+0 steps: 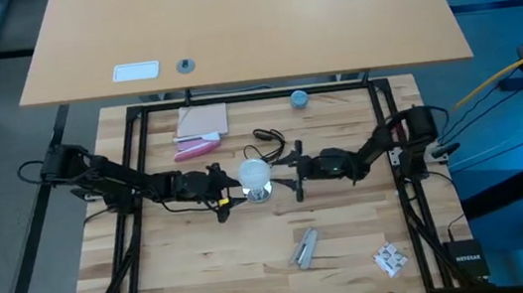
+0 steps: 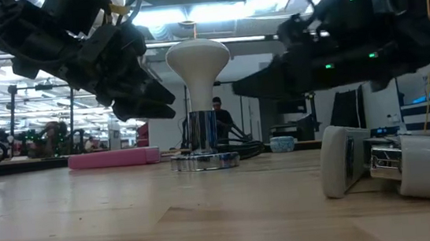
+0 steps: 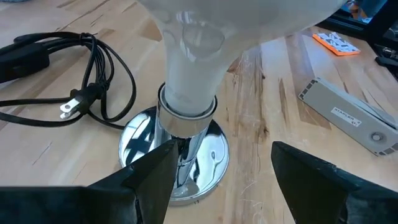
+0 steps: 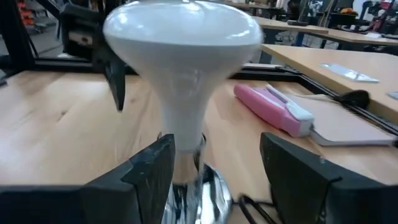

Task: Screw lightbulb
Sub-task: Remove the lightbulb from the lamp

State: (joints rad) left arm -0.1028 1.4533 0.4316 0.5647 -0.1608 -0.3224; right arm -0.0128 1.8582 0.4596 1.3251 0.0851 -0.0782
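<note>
The frosted-white lightbulb [image 1: 255,174] stands upright, its narrow neck down in the round silvery socket [image 2: 203,141], which rests on its mirror-like base at the table's middle. My left gripper [image 1: 224,187] is open just to the bulb's left; in the left wrist view its gripper [image 3: 224,155] shows the fingers apart in front of the socket base [image 3: 180,155]. My right gripper [image 1: 290,173] is open just to the bulb's right; in the right wrist view its gripper [image 4: 217,146] shows the bulb [image 4: 183,62] ahead, between the spread fingers. Neither touches the bulb.
The socket's black cord and plug [image 3: 81,81] lie coiled behind it. A pink object [image 1: 197,149] and a notebook [image 1: 202,122] lie at the far left, and a blue-grey cap [image 1: 300,98] at the far edge. A grey device [image 1: 304,248] and a printed tag [image 1: 389,260] lie near the front.
</note>
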